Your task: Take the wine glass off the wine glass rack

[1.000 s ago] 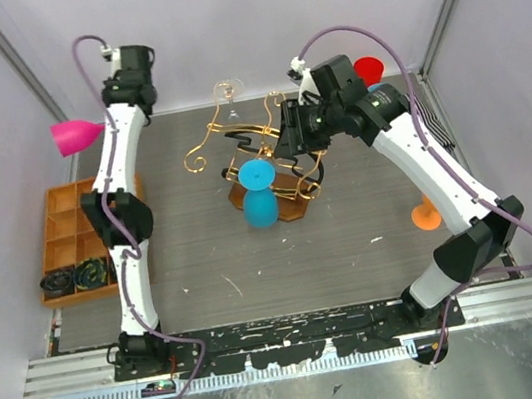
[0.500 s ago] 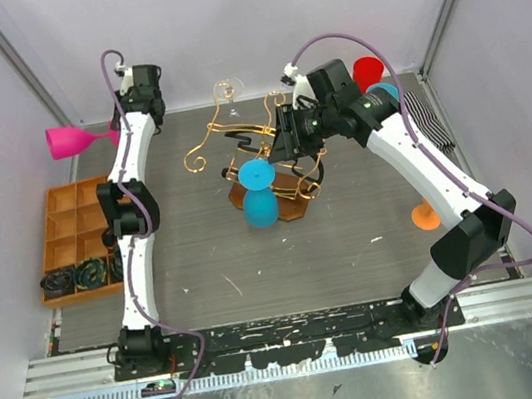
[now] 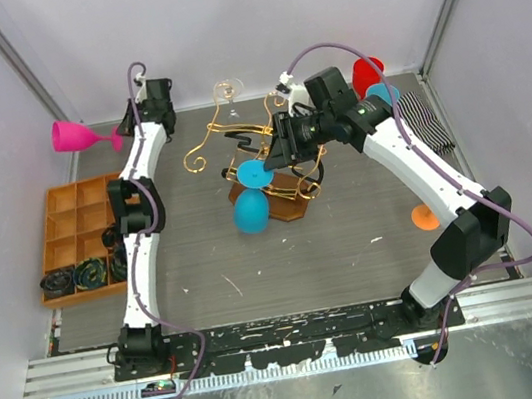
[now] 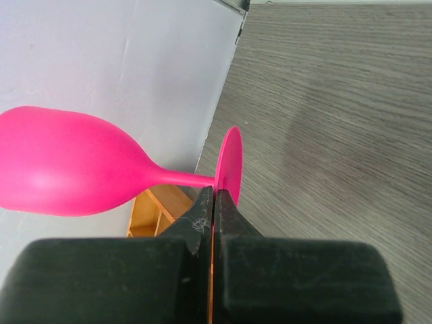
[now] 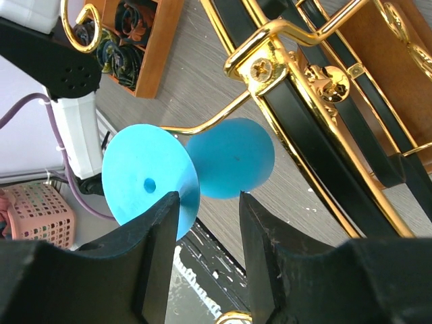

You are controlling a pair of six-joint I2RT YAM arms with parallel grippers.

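My right fingers (image 5: 156,256), open, at the blue wine glass (image 5: 150,182) hung on the gold rack (image 5: 297,128); left fingers (image 4: 196,223) clamp a pink glass (image 4: 67,162).

Wine glass rack (image 3: 290,206), tray (image 3: 62,201) on table (image 3: 354,246)

The hanging wine glass (image 5: 150,182) sits at the right gripper's (image 5: 209,202) tips, its foot just ahead of them and its bowl beyond, with the wine glass rack (image 5: 304,142) to that gripper's right. A second wine glass (image 4: 61,162) lies sideways to the left of the left gripper (image 4: 213,199), its foot seemingly between the fingers. The compartment tray (image 4: 152,206) lies in front of that glass.
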